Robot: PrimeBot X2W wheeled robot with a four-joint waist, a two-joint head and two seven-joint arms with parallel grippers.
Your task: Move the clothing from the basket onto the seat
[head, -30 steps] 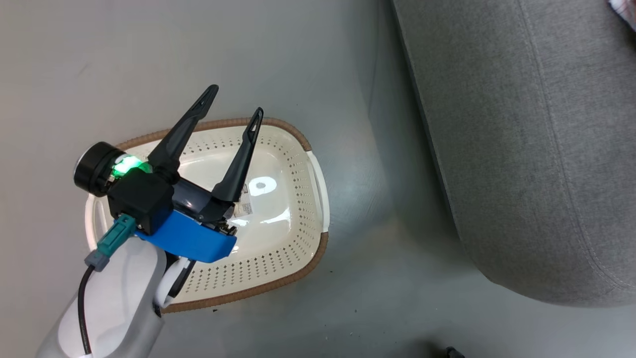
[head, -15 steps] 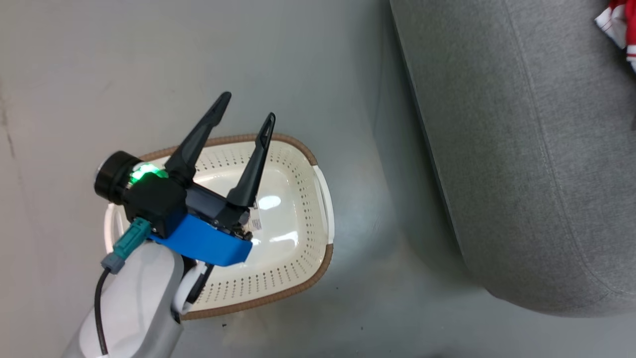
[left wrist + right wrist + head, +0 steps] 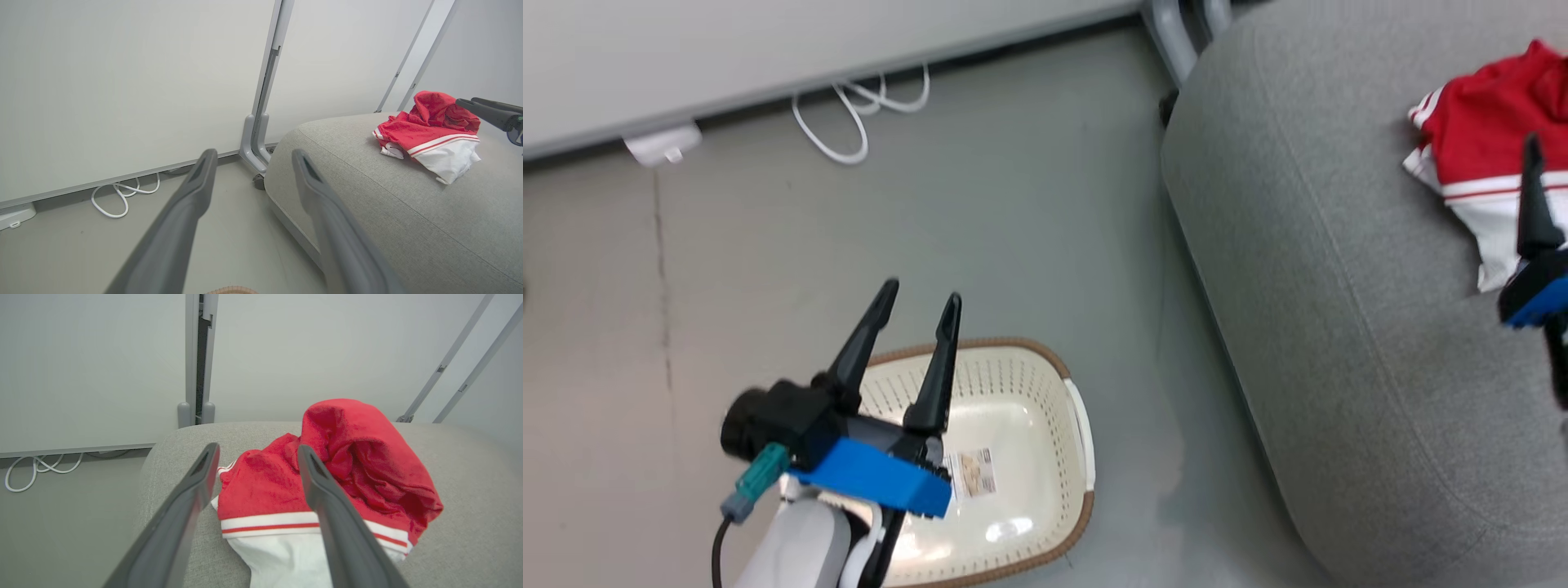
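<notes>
The clothing [image 3: 1490,122], a red heap with white trim and stripes, lies on the seat [image 3: 1339,327], a light grey sofa. My right gripper [image 3: 257,451] is open just above the near side of the clothing [image 3: 359,457], holding nothing; one of its fingers [image 3: 1534,188] shows at the head view's right edge. The cream basket [image 3: 1021,392] with a brown rim stands on the floor left of the seat, with just a paper label inside. My left gripper [image 3: 921,294] hovers open and empty over the basket's far left part.
A white cable [image 3: 858,122] and a small white box [image 3: 662,145] lie on the floor by the pale wall. A grey partition foot [image 3: 1176,33] stands at the sofa's far corner. Bare grey floor separates basket and sofa.
The head camera has swung upward, bringing the wall, the cable and the red clothing on the sofa into view. My right gripper's finger now shows at the right edge. The left gripper stays over the basket.
</notes>
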